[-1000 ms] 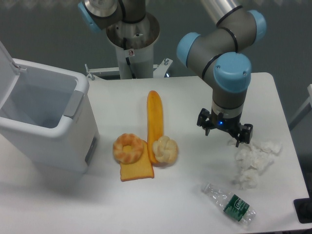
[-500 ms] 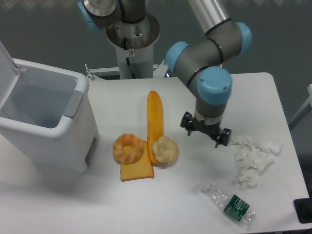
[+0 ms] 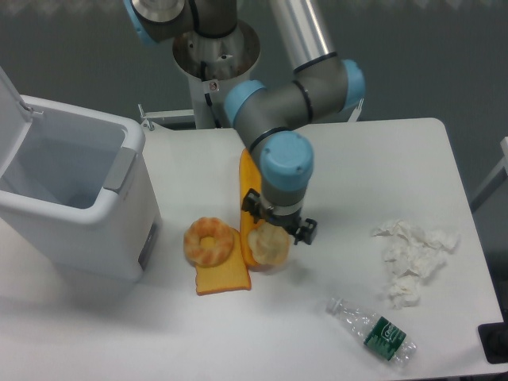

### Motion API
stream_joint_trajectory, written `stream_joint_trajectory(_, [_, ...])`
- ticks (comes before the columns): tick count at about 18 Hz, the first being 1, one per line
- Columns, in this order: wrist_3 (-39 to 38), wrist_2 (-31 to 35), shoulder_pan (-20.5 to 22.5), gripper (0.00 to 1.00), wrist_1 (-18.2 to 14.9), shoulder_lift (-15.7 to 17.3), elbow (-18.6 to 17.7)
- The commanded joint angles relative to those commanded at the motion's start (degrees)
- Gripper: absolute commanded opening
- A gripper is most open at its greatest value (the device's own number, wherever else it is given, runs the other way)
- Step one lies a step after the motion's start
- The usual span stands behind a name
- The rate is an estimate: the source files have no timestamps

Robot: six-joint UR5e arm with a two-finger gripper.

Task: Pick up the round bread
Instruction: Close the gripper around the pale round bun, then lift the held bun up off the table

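Observation:
The round bread (image 3: 268, 248) is a pale cream-and-tan bun on the white table, against the lower end of the long orange baguette (image 3: 249, 181). My gripper (image 3: 279, 222) hangs right over the bun, its fingers spread to either side of the bun's top. It looks open and holds nothing. The wrist hides the upper part of the bun and the middle of the baguette.
An orange-brown ring bread (image 3: 209, 240) and a flat toast slice (image 3: 222, 278) lie left of the bun. An open white bin (image 3: 75, 198) stands at the left. Crumpled white paper (image 3: 413, 258) and a plastic bottle (image 3: 375, 331) lie at the right.
The arm has swung left across the table, from beside the crumpled paper to directly above the round bread. The objects have not moved.

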Motion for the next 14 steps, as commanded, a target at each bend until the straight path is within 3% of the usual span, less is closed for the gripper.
stream_joint_trajectory(1, [0.2,0.0,0.0,1.00,0.0,-0.1,0.0])
stream_joint_trajectory(4, [0.1,0.2,0.0,0.67,0.0,-0.4,0.3])
stream_joint_trajectory(7, [0.0,0.2,0.1,0.13,-0.1,-0.8,0.3])
stream_joint_trajectory(8, [0.1,0.1,0.4,0.02,-0.1,-0.7,0.4])
stream_joint_trajectory(14, [-1.1,1.0,1.7,0.00,-0.3,0.3,3.2])
